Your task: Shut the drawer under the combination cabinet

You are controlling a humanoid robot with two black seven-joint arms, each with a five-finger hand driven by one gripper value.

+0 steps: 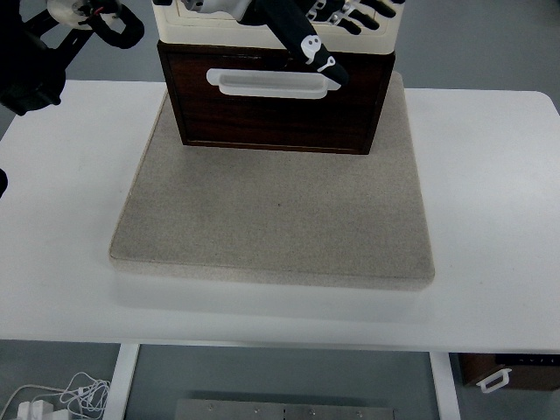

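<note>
Table: white (pixel 490 175), with a grey mat (pixel 280 219) lying on it.
Cabinet: cream box (pixel 385 31) at the back of the mat.
Drawer: dark brown (pixel 280 109), right under the cabinet, with a white handle (pixel 271 83).
Left hand: up high (pixel 337 22) over the cabinet, fingers apart, holding nothing.

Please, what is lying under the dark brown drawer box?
Under the dark brown drawer box lies a grey stone-like slab, which itself rests on the white table. How far the slab continues beneath the box cannot be seen, because the box covers it.
</note>
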